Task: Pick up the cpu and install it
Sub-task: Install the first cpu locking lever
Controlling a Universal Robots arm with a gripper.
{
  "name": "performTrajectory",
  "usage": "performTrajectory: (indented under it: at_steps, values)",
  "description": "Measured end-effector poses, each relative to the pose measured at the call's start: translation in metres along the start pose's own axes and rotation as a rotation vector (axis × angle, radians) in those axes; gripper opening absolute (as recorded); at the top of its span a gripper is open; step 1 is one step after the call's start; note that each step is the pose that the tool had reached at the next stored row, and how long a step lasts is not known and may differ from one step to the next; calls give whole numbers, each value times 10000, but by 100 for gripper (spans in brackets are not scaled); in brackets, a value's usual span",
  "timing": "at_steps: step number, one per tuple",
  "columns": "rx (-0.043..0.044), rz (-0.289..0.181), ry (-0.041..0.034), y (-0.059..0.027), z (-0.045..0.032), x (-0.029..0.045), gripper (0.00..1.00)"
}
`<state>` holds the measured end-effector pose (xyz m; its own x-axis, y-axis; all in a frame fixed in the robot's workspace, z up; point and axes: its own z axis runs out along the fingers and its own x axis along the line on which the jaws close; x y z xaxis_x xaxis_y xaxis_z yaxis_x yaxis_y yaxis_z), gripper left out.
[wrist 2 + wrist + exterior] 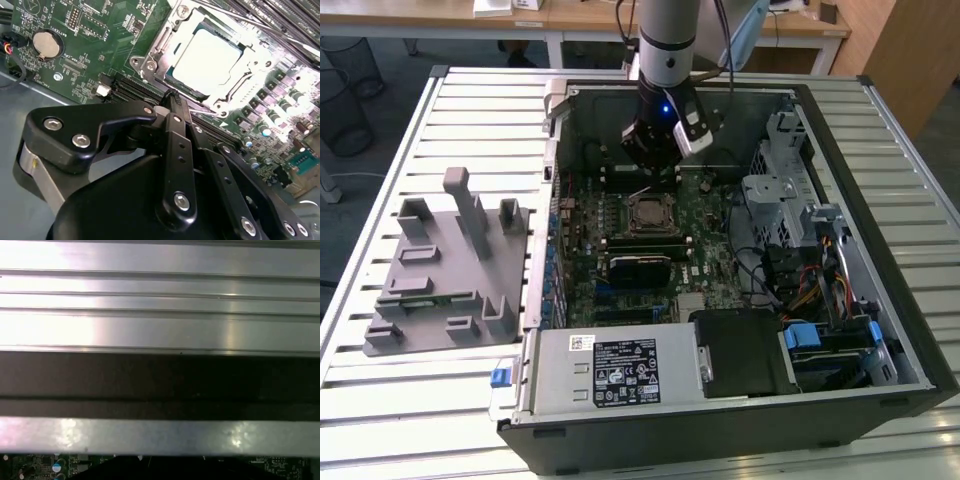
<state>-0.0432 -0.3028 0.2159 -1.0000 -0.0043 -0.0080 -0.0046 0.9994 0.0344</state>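
Note:
The cpu [207,60], a pale silvery square, lies flat in the motherboard socket [150,65], and the socket's metal frame lies flat around it. In the exterior view the cpu [650,213] sits mid-board inside the open computer case [545,110]. My gripper [655,165] hangs just above the board, a little behind the socket. In the second wrist view the gripper [172,100] has its black fingers drawn together with nothing between them, tips short of the socket's edge.
A grey holder fixture [450,270] stands on the slatted table [380,400] at the exterior view's left. Case walls, a power supply [610,370], drive bays and cables [800,270] surround the board. Memory slots [280,20] run beside the socket.

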Motion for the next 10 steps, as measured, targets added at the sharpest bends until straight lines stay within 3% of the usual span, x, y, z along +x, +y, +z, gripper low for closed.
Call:
performTrajectory:
  at_steps: [10]
  values:
    - [1,4,97,6,105,-40,11]
